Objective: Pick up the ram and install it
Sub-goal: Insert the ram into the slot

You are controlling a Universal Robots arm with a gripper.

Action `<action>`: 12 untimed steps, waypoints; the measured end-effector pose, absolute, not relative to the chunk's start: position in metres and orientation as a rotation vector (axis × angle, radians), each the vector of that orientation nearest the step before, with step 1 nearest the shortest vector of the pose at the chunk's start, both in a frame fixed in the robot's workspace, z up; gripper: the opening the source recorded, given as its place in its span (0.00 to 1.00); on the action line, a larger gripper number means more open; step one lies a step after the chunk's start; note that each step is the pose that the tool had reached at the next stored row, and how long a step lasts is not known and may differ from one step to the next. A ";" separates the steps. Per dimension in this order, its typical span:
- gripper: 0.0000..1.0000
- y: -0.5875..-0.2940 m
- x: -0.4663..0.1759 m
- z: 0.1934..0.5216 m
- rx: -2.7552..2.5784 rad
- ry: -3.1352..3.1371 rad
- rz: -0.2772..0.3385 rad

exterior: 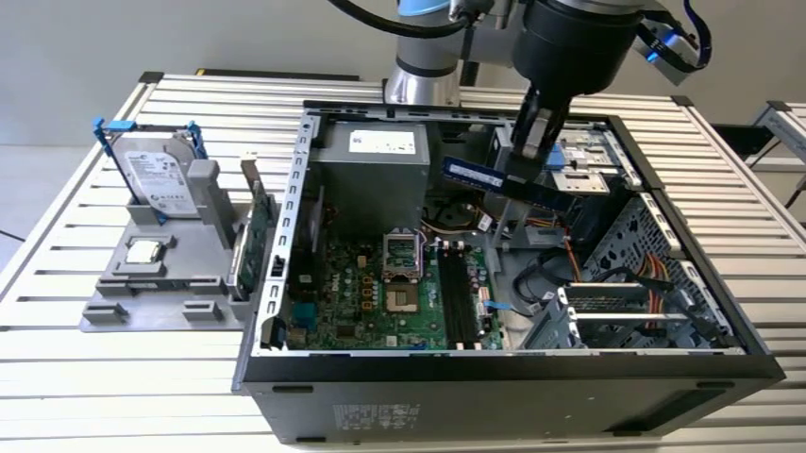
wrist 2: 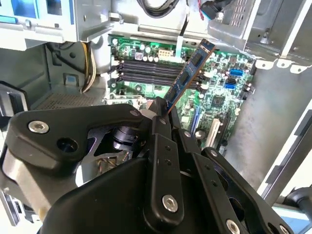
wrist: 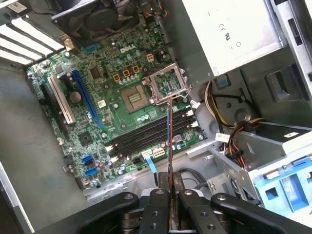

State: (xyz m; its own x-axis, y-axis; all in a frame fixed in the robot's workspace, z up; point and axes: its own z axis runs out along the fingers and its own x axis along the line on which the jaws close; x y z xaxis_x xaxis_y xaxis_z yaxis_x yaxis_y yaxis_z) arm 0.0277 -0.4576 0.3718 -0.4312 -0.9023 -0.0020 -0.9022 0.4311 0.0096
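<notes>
Hovering over the open computer case (exterior: 504, 401), claw (exterior: 527, 172) clenched on the ram (exterior: 473, 173), most of it jutting clear.

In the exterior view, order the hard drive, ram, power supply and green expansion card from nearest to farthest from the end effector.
1. The ram, clamped in the end effector over the case.
2. The power supply, inside the case, toward the exterior view's left.
3. The green expansion card, on the grey holder outside the case.
4. The hard drive, upright, farthest left.
</notes>
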 end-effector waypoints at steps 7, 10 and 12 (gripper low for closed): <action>0.00 -0.458 0.028 0.371 1.610 -2.694 -0.015; 0.00 -0.458 0.028 0.371 1.582 -2.711 -0.015; 0.00 -0.458 0.028 0.371 1.562 -2.722 -0.015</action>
State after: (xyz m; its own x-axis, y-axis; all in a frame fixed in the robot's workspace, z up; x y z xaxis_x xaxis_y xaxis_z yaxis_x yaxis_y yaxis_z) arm 0.0277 -0.4576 0.3712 -0.5047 -0.8633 -0.0020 -0.8633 0.5046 0.0096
